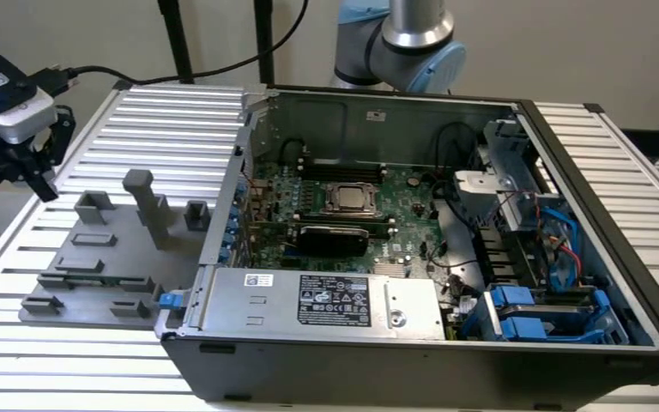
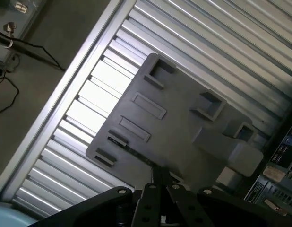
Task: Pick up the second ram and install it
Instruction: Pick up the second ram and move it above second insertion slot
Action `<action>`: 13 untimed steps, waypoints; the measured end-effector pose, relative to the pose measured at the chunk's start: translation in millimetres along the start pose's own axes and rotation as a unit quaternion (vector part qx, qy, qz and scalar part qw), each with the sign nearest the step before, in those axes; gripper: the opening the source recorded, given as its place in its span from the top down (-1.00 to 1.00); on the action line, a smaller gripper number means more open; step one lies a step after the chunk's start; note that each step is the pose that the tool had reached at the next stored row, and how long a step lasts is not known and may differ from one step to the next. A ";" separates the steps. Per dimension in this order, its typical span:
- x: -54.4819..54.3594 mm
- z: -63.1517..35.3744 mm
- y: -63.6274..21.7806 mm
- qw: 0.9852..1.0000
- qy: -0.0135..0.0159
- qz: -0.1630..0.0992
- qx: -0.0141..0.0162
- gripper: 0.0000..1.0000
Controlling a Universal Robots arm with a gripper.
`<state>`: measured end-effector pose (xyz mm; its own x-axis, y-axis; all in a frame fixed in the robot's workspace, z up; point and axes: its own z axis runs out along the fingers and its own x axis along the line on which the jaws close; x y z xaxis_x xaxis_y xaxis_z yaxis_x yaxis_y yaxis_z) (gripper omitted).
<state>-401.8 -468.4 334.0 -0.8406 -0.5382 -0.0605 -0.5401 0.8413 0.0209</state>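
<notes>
Where the ribbed aluminium worktop (image 1: 604,146) reaches its edge on the exterior view's left: flat grey plastic fixture plate (image 1: 100,257), just beside open black computer case (image 1: 421,360). Black robot gripper (image 1: 39,176) hangs over that edge, near the plate; clenched shut, holding nothing. Long narrow second ram stick (image 2: 133,150): possibly the thin dark strip standing edge-on in the plate's long slot.

Elevated exterior overview; wrist close above shared fixture (image 2: 174,127)
</notes>
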 end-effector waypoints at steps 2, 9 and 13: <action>0.0 0.7 0.0 1.000 0.001 -0.017 0.000 0.79; 0.2 3.2 0.0 0.997 0.005 -0.077 -0.001 0.79; 0.3 4.5 -0.1 0.994 0.007 -0.112 -0.001 0.79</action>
<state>-401.8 -468.4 329.4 -0.7004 -0.7120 -0.0506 -0.7132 0.7008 0.0113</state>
